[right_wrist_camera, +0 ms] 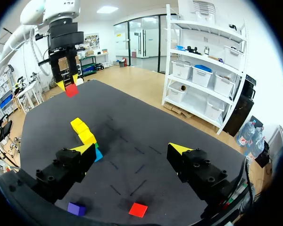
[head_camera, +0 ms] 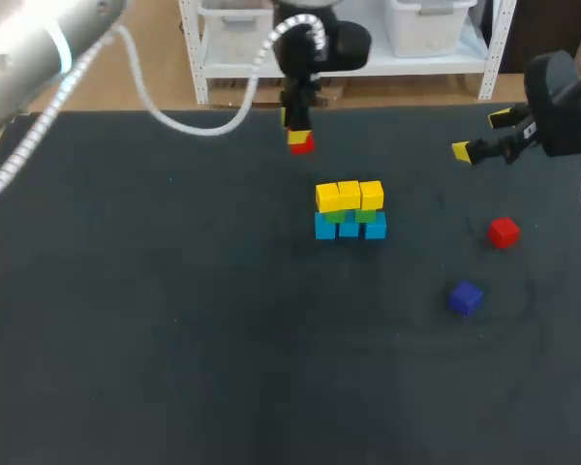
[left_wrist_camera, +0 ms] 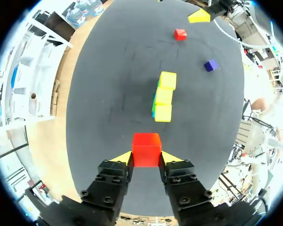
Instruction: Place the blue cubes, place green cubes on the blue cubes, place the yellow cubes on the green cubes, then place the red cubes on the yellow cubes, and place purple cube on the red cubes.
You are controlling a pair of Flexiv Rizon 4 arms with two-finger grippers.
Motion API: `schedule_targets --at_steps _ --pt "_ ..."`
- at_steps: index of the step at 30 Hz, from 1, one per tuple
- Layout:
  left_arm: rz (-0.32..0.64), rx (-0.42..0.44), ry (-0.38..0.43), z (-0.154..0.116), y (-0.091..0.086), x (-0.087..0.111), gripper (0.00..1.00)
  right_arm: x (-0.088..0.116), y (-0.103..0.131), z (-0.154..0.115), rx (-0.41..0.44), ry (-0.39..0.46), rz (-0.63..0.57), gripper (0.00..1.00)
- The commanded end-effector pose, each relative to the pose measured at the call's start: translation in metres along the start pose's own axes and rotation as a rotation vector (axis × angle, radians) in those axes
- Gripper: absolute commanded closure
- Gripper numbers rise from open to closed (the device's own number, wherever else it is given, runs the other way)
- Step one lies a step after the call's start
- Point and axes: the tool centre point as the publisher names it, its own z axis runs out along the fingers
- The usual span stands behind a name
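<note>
A stack stands mid-table: blue cubes (head_camera: 349, 229) at the bottom, green cubes (head_camera: 351, 216) on them, three yellow cubes (head_camera: 349, 195) on top. My left gripper (head_camera: 299, 136) hangs above the table behind the stack, shut on a red cube (left_wrist_camera: 146, 149). The stack's yellow top row (left_wrist_camera: 164, 96) lies ahead of it. A second red cube (head_camera: 504, 232) and a purple cube (head_camera: 465, 297) lie loose at the right. My right gripper (head_camera: 482, 136) is open and empty, raised at the far right; under it lie the red cube (right_wrist_camera: 138, 209) and purple cube (right_wrist_camera: 76, 208).
The dark table (head_camera: 174, 320) stretches wide to the left and front of the stack. The left arm's white cable (head_camera: 189, 121) hangs over the table's back edge.
</note>
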Motion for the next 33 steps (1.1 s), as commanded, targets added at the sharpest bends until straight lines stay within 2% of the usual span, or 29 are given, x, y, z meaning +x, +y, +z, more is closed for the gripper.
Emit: schedule_targets --at_steps 1,15,25,33 --pt "0.006 0.034 0.108 0.004 0.005 -0.021 1.00 0.001 -0.001 0.000 -0.006 -0.004 -0.001 0.00" --pt "0.088 0.037 0.128 0.014 -0.009 -0.044 1.00 0.001 -0.001 0.000 -0.006 -0.004 -0.001 0.00" --pt "0.096 0.050 0.120 0.026 -0.026 -0.051 1.00 0.001 -0.001 0.000 -0.006 -0.004 -0.001 0.00" --pt "0.104 0.048 0.117 0.033 -0.032 -0.055 1.00 0.001 -0.001 0.000 -0.006 -0.004 -0.001 0.00"
